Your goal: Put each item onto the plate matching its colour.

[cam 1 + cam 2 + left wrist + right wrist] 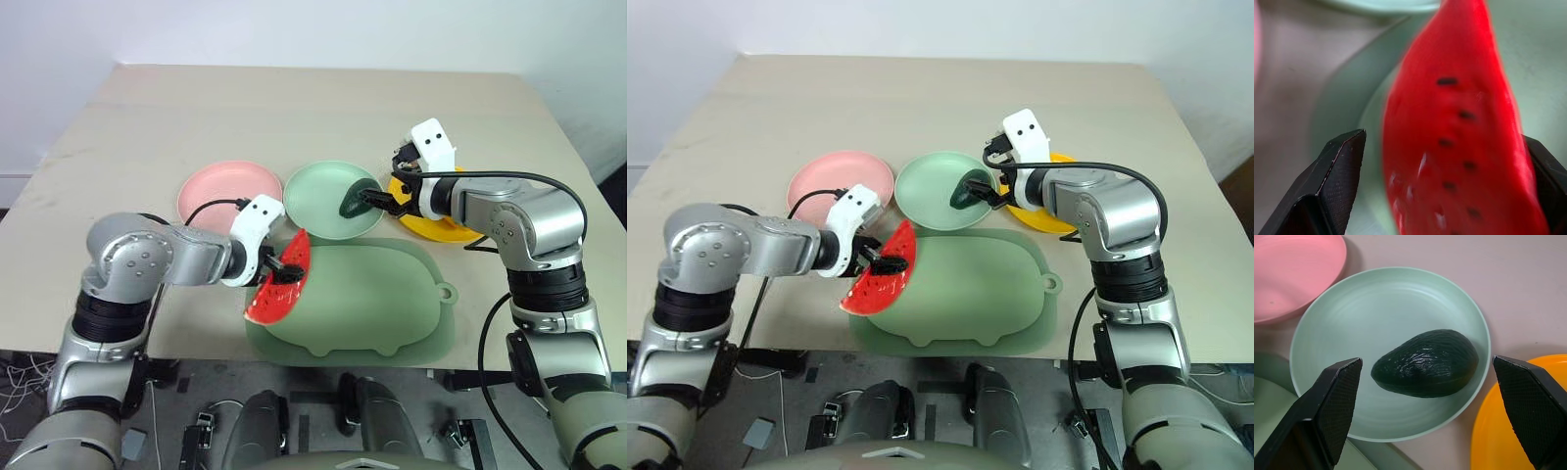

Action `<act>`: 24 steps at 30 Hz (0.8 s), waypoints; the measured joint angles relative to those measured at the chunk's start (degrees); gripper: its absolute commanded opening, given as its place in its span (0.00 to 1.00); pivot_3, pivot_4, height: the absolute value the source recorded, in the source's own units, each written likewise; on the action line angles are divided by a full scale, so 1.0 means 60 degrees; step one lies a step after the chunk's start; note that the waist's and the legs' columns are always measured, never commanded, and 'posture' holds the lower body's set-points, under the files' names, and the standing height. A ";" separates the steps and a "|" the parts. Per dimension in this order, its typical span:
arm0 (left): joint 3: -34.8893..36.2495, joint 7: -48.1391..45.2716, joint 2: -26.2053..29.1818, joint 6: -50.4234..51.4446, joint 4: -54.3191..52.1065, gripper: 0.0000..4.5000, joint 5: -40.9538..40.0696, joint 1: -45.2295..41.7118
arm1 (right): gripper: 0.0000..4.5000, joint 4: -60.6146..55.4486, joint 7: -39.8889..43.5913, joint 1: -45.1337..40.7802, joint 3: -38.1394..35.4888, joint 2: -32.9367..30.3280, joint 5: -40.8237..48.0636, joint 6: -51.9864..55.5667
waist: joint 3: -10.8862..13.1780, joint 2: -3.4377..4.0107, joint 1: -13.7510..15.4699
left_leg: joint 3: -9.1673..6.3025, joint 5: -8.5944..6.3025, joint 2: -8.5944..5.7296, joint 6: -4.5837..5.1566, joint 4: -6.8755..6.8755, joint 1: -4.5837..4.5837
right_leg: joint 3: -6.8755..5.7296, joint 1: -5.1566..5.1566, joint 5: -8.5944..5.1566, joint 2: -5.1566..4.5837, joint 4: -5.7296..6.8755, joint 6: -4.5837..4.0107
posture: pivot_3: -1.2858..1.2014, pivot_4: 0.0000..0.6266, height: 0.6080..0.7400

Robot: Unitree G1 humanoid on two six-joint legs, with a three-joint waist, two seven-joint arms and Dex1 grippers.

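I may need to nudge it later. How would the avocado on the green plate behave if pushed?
The avocado lies on its side, rounded, so a push would probably roll or spin it. Its skin looks glossy, likely slippery. It seems a rigid toy, probably light. The green plate has a low rim that might stop a gentle roll.

Glossy avocado (1426, 363) (finely ridged), matt plate (1352, 328)

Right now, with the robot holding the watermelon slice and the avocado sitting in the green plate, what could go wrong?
1. The red toy watermelon wedge hangs tilted in the left gripper, over the edge of the big sage-green tray. It might slip out before it gets to the pale pink round plate.
2. The right gripper stands open around the dark green toy avocado on the mint green round plate. Pulling back carelessly, its fingers could knock the avocado off.
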 measured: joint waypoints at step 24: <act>0.1246 0.0157 0.1179 -0.2368 0.5235 0.77 0.2631 -0.3189 | 1.00 -0.1719 0.0822 0.0430 -0.0679 -0.0340 0.1127 0.0762 | -0.0006 0.0007 0.0014 | 0.0012 0.0007 -0.0005 -0.0013 -0.0010 -0.0004 | -0.0037 0.0011 0.0000 0.0013 -0.0012 -0.0001 | 0.52 0.24 1.00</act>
